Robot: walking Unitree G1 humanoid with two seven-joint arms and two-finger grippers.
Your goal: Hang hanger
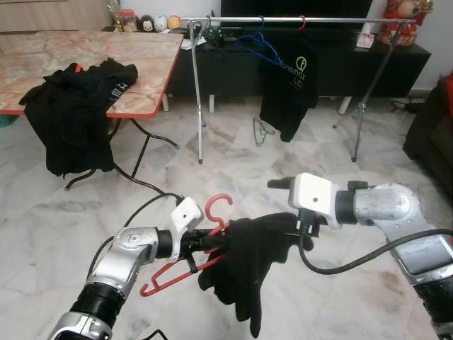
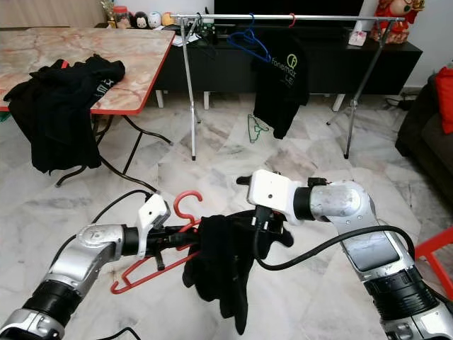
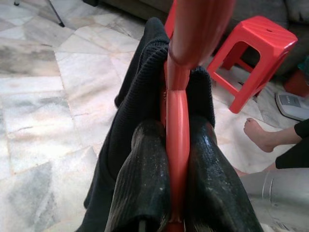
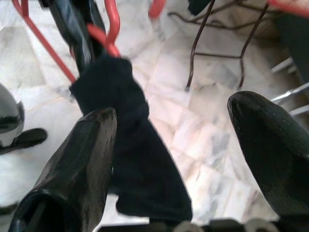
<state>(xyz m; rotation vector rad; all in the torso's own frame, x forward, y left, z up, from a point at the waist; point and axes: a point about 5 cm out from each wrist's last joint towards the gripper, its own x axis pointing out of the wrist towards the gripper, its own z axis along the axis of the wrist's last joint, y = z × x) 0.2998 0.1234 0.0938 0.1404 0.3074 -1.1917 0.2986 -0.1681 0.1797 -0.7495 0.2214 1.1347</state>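
A red plastic hanger [image 1: 209, 207] is clamped between the fingers [image 3: 145, 183] of my left gripper [image 1: 205, 241], high over the floor in front of me. A black garment [image 1: 244, 269] is draped over the hanger's far end and hangs down in loose folds. My right gripper [image 1: 306, 228] stands open just right of the garment, its fingers [image 4: 87, 154] wide apart with the cloth [image 4: 130, 159] close beside one of them. Across the room stands a metal clothes rail [image 1: 283, 20] carrying a blue hanger [image 1: 258, 46] and a black T-shirt [image 1: 290, 85].
A marble-top table [image 1: 141, 49] with a red edge stands at the left, with a pile of black clothes [image 1: 74, 106] hanging off it. A dark sofa [image 1: 428, 120] is at the right. A red stool [image 3: 256, 53] and a person's bare foot [image 3: 258, 135] are nearby.
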